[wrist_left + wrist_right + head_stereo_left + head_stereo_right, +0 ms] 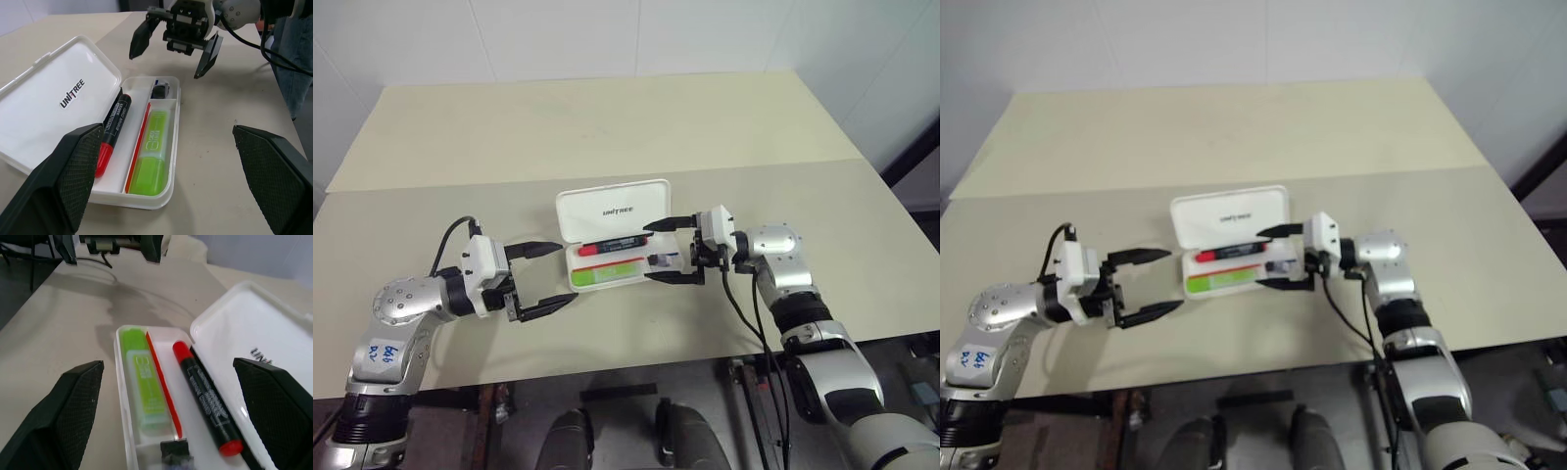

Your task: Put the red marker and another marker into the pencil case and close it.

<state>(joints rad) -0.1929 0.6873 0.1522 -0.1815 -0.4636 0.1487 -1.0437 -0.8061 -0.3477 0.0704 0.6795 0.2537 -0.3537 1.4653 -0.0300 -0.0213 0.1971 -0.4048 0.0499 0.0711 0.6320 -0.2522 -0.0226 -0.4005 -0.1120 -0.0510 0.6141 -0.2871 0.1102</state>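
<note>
Both markers (pixel 113 132) in case (pixel 161 193), lid (pixel 612 209) up; both grippers (pixel 672 250) open, empty; push lid from behind hinge, keep fingers clear

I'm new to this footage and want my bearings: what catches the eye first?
The open white pencil case at the table's middle, with the red marker and the green highlighter lying inside it. An open gripper stands at each end: the left gripper and the right gripper.
</note>
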